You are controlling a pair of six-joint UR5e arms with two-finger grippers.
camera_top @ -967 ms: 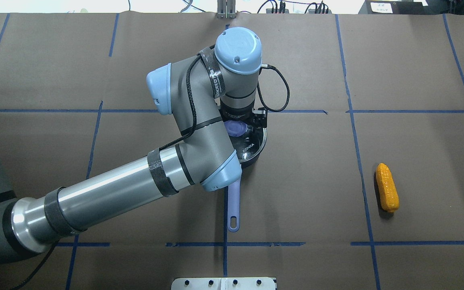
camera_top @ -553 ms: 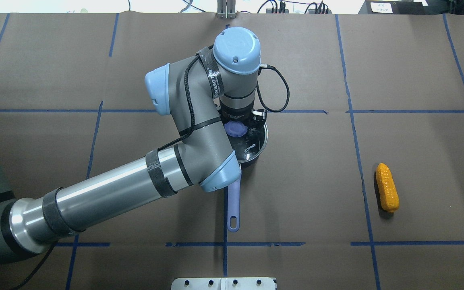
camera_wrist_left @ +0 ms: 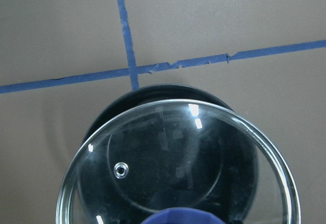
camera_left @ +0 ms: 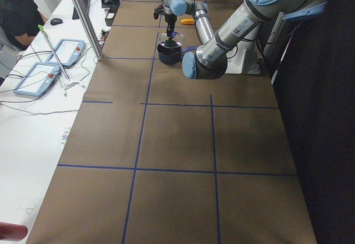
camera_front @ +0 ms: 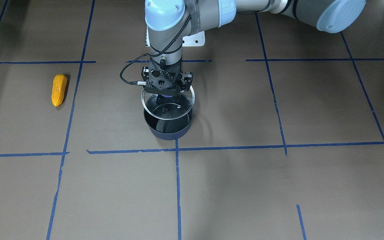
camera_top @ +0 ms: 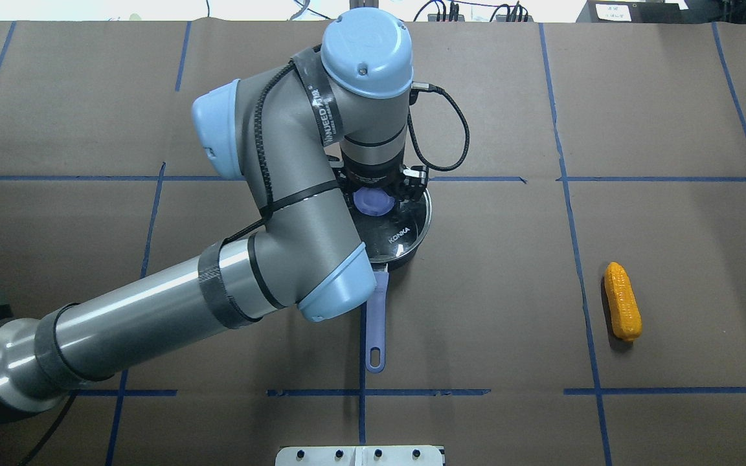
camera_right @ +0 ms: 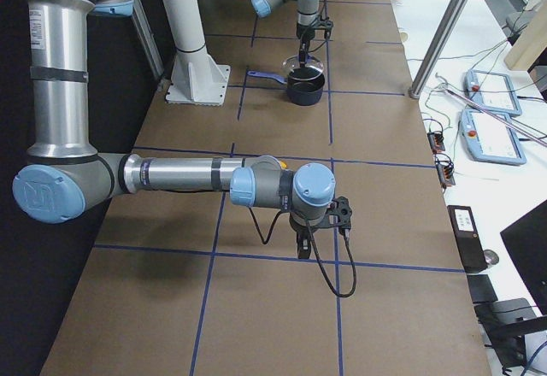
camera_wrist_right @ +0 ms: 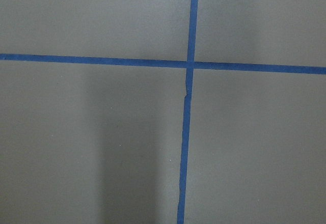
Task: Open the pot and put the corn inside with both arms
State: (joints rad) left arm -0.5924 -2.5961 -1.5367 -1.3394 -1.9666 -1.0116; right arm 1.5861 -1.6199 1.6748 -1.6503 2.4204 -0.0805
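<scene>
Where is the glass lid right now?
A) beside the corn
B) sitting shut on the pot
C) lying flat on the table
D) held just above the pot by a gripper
D: the left gripper holds the lid by its knob, clear of the pot below.

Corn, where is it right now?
In the overhead view the corn lies on the right side of the table, just right of a blue tape line and well apart from the pot.
</scene>
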